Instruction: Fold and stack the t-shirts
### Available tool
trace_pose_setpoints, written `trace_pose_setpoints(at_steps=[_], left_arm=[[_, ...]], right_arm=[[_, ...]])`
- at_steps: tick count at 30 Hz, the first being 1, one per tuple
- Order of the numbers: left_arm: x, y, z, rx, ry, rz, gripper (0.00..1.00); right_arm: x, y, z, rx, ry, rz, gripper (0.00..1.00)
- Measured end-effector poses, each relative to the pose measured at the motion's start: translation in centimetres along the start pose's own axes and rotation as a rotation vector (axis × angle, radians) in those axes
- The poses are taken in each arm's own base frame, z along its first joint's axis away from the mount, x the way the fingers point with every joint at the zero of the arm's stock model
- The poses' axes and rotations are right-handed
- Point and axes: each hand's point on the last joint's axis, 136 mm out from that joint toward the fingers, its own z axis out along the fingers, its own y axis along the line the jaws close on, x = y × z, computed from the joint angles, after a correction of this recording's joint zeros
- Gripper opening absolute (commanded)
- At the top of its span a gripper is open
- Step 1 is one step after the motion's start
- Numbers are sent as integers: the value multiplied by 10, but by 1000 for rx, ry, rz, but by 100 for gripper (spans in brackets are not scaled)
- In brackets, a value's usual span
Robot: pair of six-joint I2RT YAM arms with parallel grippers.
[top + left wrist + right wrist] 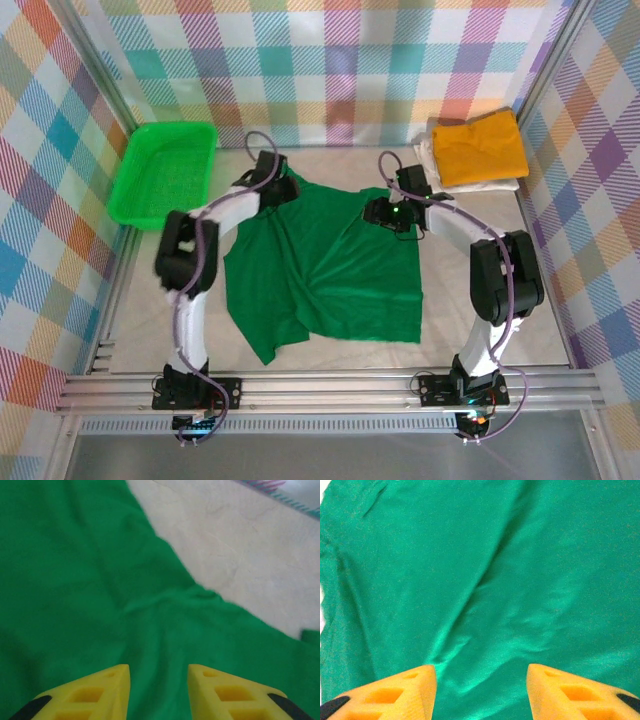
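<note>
Your counter (330, 160) is a pale cream sheet, and the left wrist view shows it faintly creased and mottled up close. Pastel plaid cloth boxes it in on three sides: a back wall (330, 60), a left wall (45, 220) and a right wall (605, 220). Slim metal posts (100, 75) run up the two far corners. Along your near edge lie silver aluminium rails (330, 390), with a grey panel (330, 450) below them. The light is even and soft, with little shadow.

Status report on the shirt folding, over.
Left gripper, right gripper: jaws open over cloth. Green t-shirt spread, rumpled, unfolded. Yellow t-shirt folded atop white t-shirt. Green basket apart, far left.
</note>
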Motion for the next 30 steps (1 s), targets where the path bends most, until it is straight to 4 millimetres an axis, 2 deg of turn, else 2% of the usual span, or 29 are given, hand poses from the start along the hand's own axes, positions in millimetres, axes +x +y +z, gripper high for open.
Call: trace_pose_setpoints(at_steps=[2,4,5,7,9,13,14,17,18,20,24,30], left_arm=[[-10,4,-50,10,-84,-10,38],[-13,11,-92,16,-161,-33,37],[-9,18,-108,10,-184,-45,36],[10,38,-127,-22,-193,-73,35],[40,63,-132,-81,-148,-104,35],[122,116,-125,-209,24,-166,35],[144,129,-124,-242,76,-186,34],[188,154,-126,-302,171,-235,34],[195,159,-127,-312,182,-249,34],[191,158,-129,-289,161,-294,33],[189,176,-134,-301,148,-404,32],[180,206,-145,-365,130,-509,35]], right_arm=[[-13,-21,-2,46,-17,38,45],[-29,-35,1,80,-31,65,31],[-39,-43,4,97,-43,77,25],[-54,-54,13,125,-54,84,16],[-64,-59,25,142,-51,89,10],[-78,-64,54,158,-33,103,0],[-80,-67,60,162,-29,108,0],[-85,-75,79,187,-11,140,0],[-86,-78,84,193,-6,152,0],[-93,-81,93,198,-3,183,0],[-108,-86,95,218,-38,225,0],[-134,-108,94,257,-80,279,0]])
